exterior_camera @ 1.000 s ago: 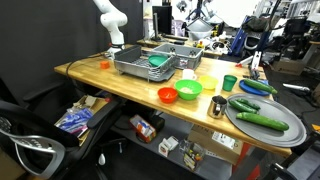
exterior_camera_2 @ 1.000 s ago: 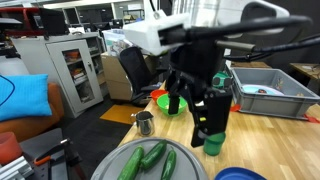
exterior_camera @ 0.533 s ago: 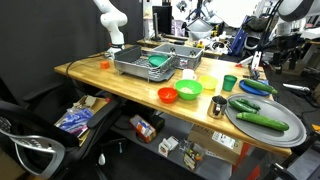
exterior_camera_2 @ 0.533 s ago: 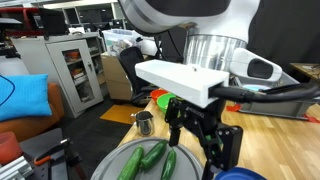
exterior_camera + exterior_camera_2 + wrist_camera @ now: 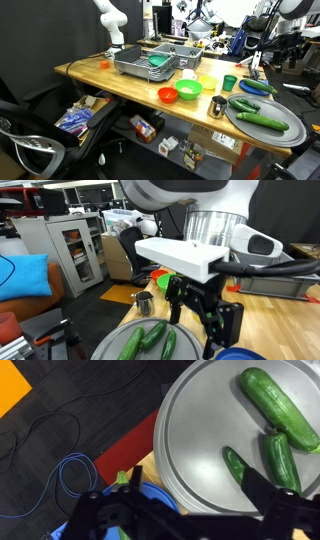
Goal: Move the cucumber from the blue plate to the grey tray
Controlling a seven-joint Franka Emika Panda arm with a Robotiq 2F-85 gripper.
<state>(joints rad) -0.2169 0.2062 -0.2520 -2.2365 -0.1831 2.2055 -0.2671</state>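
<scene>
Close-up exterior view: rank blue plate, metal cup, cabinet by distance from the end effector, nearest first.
From the end effector in an exterior view:
1. blue plate, just below it at the bottom edge.
2. metal cup, on the table, off to its side.
3. cabinet, across the room in the background.

On the grey tray [image 5: 195, 430] the left half in the wrist view lies bare, wide enough to come down on. A thick cucumber [image 5: 277, 407] and two thin cucumbers [image 5: 281, 460] crowd its right side. On the worktop [image 5: 100, 75], a metal cup [image 5: 218, 104] stands just beside the tray's rim and a green cup [image 5: 229, 83] near the blue plate [image 5: 245, 354], both hemming in that side.
</scene>
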